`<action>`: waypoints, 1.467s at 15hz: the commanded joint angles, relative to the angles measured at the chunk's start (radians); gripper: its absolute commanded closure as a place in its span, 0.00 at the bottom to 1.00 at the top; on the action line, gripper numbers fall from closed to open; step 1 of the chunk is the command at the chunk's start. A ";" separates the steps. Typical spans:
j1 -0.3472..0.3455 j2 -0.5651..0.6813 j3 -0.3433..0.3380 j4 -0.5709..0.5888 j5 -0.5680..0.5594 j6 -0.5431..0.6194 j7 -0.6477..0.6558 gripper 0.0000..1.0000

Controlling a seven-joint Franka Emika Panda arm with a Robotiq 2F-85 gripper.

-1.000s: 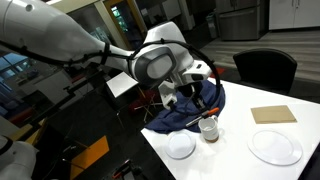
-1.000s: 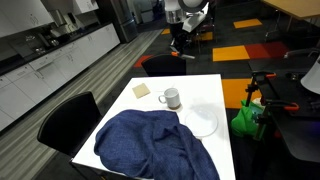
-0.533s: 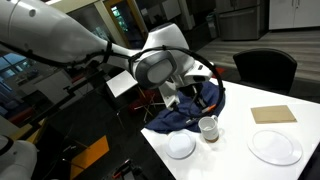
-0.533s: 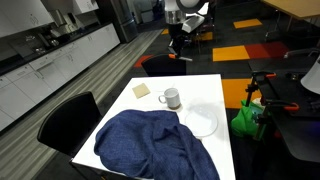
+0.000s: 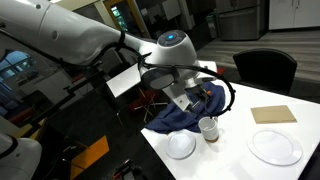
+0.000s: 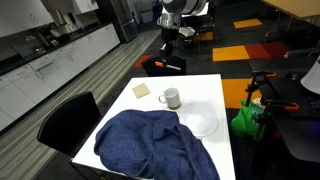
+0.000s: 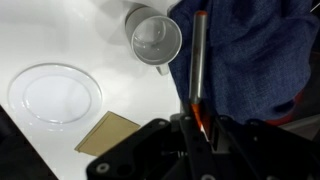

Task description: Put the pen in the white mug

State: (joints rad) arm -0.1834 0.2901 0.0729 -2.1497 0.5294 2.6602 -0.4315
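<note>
In the wrist view my gripper [image 7: 200, 125] is shut on the pen [image 7: 197, 60]. The pen is orange-red at the jaws and paler further out, and it hangs over the blue cloth [image 7: 250, 50]. The white mug [image 7: 155, 40] stands upright on the white table, just to the left of the pen's far end, with its inside showing. In both exterior views the gripper [image 5: 190, 97] [image 6: 166, 44] hangs high above the table, well apart from the mug [image 5: 208, 128] [image 6: 171, 98]. The pen can be made out in those views.
A crumpled blue cloth [image 5: 185, 112] [image 6: 150, 145] covers part of the table. A small plate [image 5: 181, 146] and a larger one [image 5: 274, 146] [image 7: 55, 95] flank the mug. A tan square [image 5: 273, 114] [image 6: 141, 89] [image 7: 110, 133] lies nearby. Dark chairs [image 6: 160, 66] stand at the table edges.
The arm has swung and turned its wrist. The gripper has shifted sideways above the table, still holding the pen. The mug, plates and cloth have not moved.
</note>
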 commanded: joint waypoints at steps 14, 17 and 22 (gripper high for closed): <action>-0.184 0.058 0.126 0.136 0.558 -0.270 -1.079 0.86; -0.175 0.060 0.102 0.141 0.567 -0.296 -1.112 0.86; -0.136 0.086 0.045 0.157 0.731 -0.351 -1.289 0.96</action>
State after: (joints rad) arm -0.3552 0.3632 0.1765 -2.0121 1.1493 2.3716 -1.5980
